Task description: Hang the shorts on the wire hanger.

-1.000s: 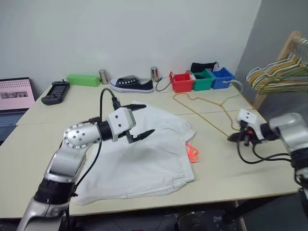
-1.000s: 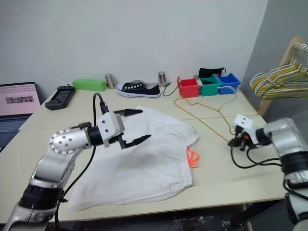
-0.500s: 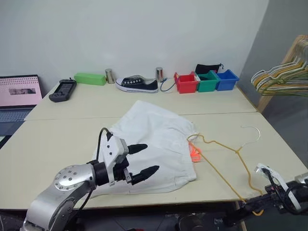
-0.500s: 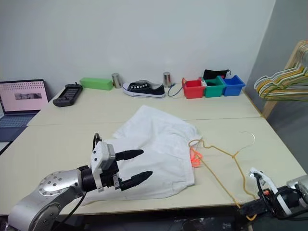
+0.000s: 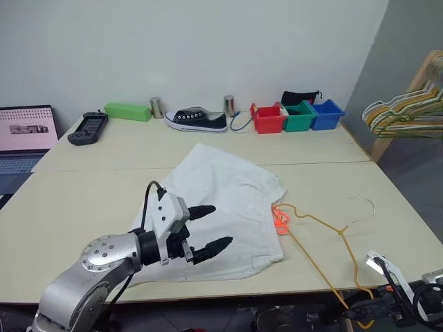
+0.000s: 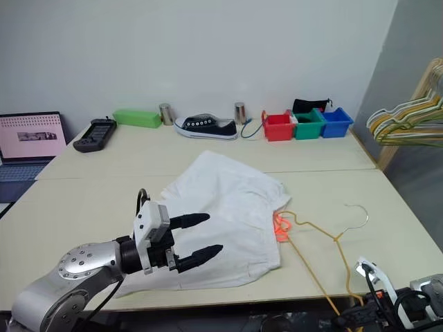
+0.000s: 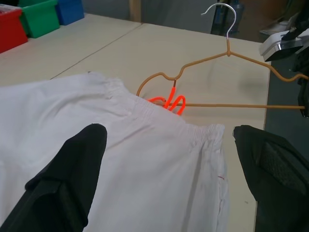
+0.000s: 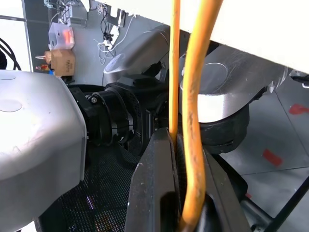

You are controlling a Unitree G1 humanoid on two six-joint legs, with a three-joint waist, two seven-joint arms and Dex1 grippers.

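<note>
**Hanger dragged to table's edge as both arms pull back**

Since a second ago the right gripper [image 5: 365,317] has drawn back off the near edge of the table [image 5: 83,200], dragging the wire hanger [image 5: 332,232] from the far side down beside the shorts [image 5: 221,200]; the left gripper [image 5: 208,228] has pulled back too, from over the middle of the cloth to its near hem. The right gripper's fingers are clamped shut on the hanger's lower corner, seemingly to keep the frame steerable while the hook [image 5: 363,207] lies free, farther along the tabletop. The left gripper's fingers stand spread wide, holding nothing, poised well above the fabric, likely ready to pinch the waistband. Just beyond it, the orange drawstring [image 7: 169,102] touches the hanger's far shoulder and could snag. Well past both grippers sit a shoe [image 5: 196,120], coloured bins [image 5: 294,116], a laptop [image 5: 26,138] and a rack of other hangers [image 5: 408,111], none obstructing.
</note>
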